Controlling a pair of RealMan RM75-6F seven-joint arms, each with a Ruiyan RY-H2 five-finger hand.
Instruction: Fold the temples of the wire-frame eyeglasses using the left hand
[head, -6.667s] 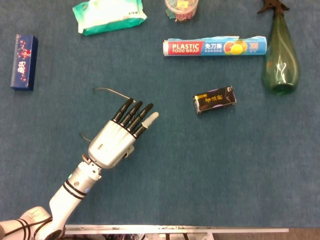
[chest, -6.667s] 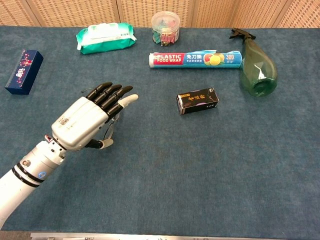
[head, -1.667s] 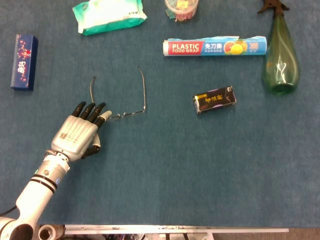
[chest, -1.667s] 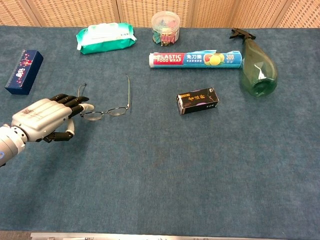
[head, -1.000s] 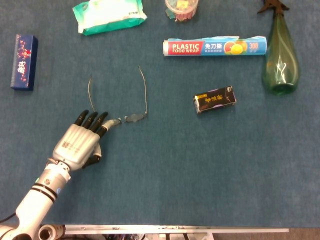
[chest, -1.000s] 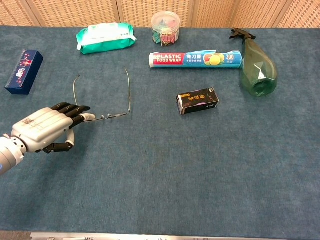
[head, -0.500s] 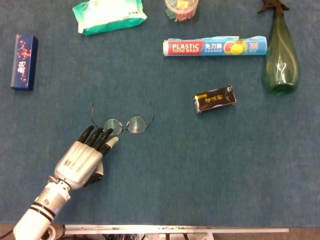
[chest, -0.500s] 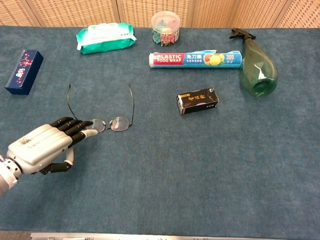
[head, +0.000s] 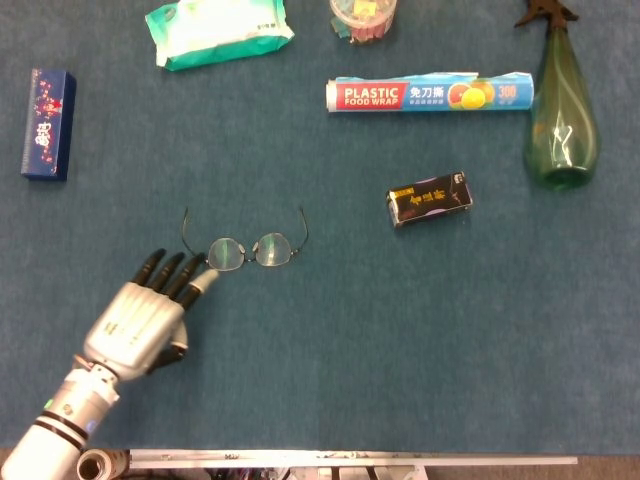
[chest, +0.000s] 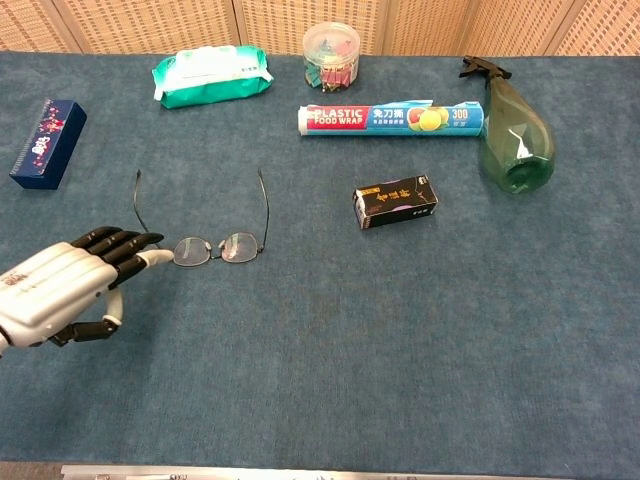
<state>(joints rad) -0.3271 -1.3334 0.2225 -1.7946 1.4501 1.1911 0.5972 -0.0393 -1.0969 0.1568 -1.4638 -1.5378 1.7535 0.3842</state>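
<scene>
Thin wire is all there is to the eyeglasses (head: 250, 250): they lie lenses-down-front on the blue carpeted tabletop (head: 400, 340), with both temples standing out toward the far side, unfolded. Neither temple has been swung in, so the folding step appears not yet done; judging by the pose, the step in hand is a withdrawal from the frame.

The left robot hand (head: 140, 315) sits near the table's front-left, palm down, fingers extended and slightly spread, holding nothing. Its fingertips (chest: 140, 250) point at the left lens and end just beside the rim; whether the pale tip actually touches the frame cannot be told from either view. The right robot hand is not visible in either camera.

The glasses lie just ahead of and to the right of the left robot hand. The nearer temple rises from the hinge close to those fingertips, while the other temple is at the far end of the frame. The next move likely takes the hand further away to the left, leaving the glasses unfolded; so light a frame would slide or flip under a push.
</scene>
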